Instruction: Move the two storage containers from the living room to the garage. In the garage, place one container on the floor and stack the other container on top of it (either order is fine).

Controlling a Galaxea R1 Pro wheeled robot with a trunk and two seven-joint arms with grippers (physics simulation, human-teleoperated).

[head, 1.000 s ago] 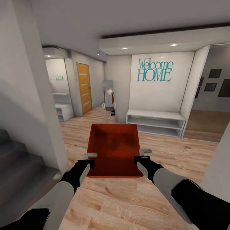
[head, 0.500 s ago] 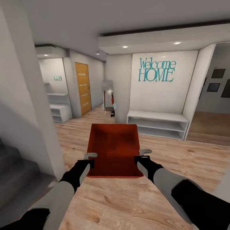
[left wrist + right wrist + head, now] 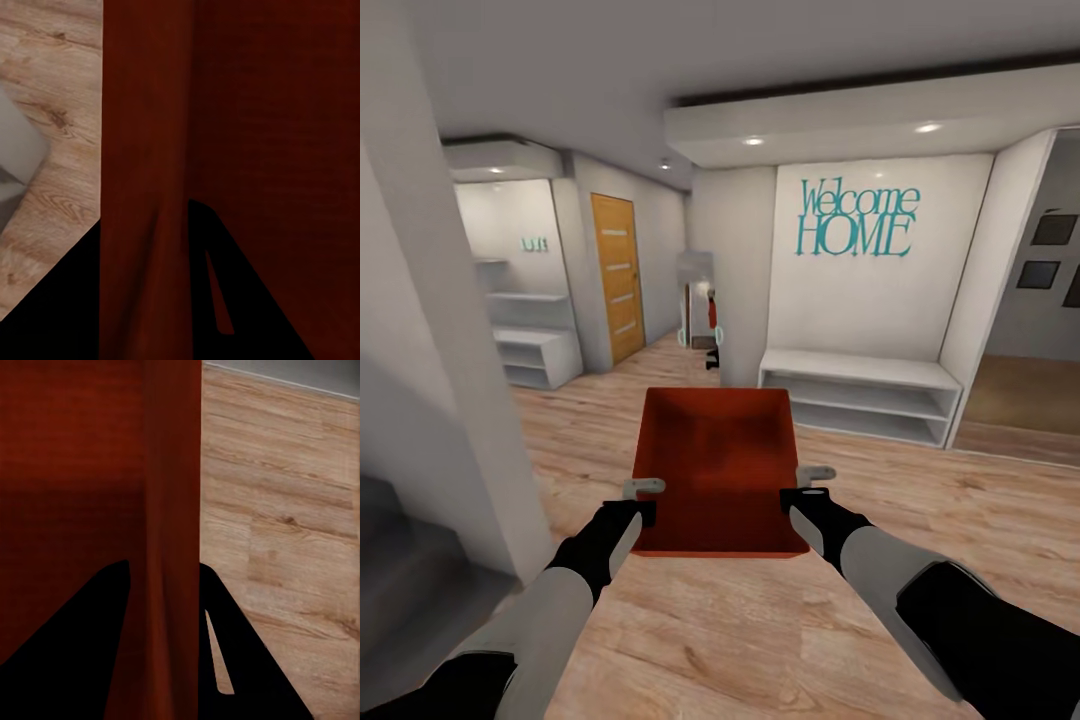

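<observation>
Here, the landmark is the orange-red storage container (image 3: 718, 470), held above the light wood plank floor (image 3: 960, 520) in front of the robot. Left of the container stands a grey pillar (image 3: 430, 330); beyond it on that side are white shelves (image 3: 535, 345) and a wooden door (image 3: 616, 275). The left gripper (image 3: 645, 497) is clamped on the container's left wall (image 3: 146, 150), one finger on each face. The right gripper (image 3: 807, 482) is clamped likewise on the right wall (image 3: 174, 510). Behind the container, to the right, a white bench shelf (image 3: 860, 392) sits under teal "Welcome HOME" lettering (image 3: 857, 218). Farther right is a dark doorway (image 3: 1035, 340).
</observation>
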